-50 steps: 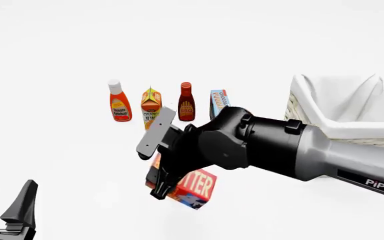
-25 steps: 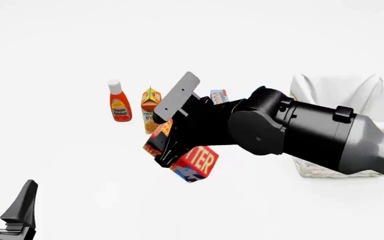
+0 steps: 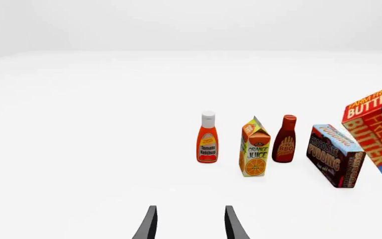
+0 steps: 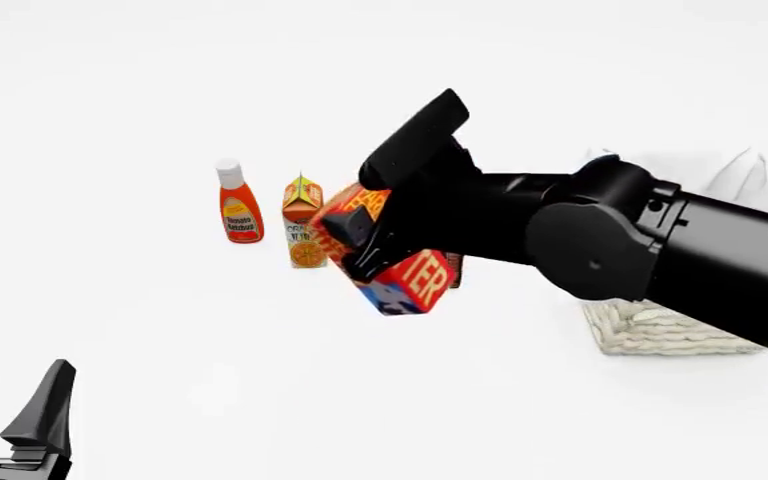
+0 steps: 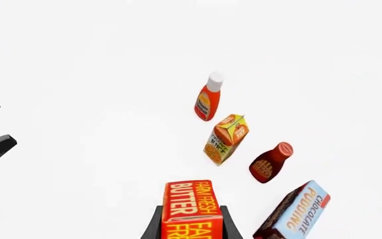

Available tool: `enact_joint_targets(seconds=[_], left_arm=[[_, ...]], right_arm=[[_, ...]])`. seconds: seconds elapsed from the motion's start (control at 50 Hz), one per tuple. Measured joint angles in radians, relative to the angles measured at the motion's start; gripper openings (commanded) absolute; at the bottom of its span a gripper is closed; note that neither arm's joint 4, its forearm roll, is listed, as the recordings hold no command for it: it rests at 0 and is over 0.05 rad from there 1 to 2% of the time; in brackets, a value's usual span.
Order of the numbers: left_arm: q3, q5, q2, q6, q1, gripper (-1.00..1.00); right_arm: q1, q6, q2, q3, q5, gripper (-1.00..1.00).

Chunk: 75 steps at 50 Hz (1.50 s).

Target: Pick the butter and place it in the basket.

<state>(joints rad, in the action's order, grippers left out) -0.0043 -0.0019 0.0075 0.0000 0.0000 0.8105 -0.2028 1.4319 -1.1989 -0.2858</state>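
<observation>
The butter (image 4: 411, 280), a red-orange box with white and yellow lettering and a blue corner, hangs tilted in the air above the table. My right gripper (image 4: 364, 245) is shut on the butter (image 5: 189, 209), which also shows at the edge of the left wrist view as the butter (image 3: 377, 132). The basket (image 4: 658, 325), cream-white wicker with a cloth lining, stands at the right, mostly hidden behind my right arm. My left gripper (image 4: 11, 400) rests open and empty low at the near left, its fingertips (image 3: 149, 224) apart.
A row of groceries stands on the table behind the butter: a ketchup bottle (image 4: 237, 205), an orange juice carton (image 4: 303, 215), a BBQ sauce bottle (image 5: 269, 163) and a chocolate pudding box (image 5: 296, 213). My right arm (image 4: 651, 250) spans the right half of the front view.
My right gripper has lifted the butter higher and carried it farther back and to the right, tilting as it goes. The left gripper has stayed still.
</observation>
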Motion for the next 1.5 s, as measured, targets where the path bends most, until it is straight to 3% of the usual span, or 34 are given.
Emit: enact_joint_targets(seconds=[0.6, 1.5], left_arm=[[0.000, 0.000, 0.000, 0.000, 0.000, 1.00], [0.000, 0.000, 0.000, 0.000, 0.000, 1.00]], right_arm=[[-0.143, -0.013, -0.072, 0.033, 0.135, -1.00], [-0.288, -0.009, -0.237, 0.035, 0.161, -1.00]])
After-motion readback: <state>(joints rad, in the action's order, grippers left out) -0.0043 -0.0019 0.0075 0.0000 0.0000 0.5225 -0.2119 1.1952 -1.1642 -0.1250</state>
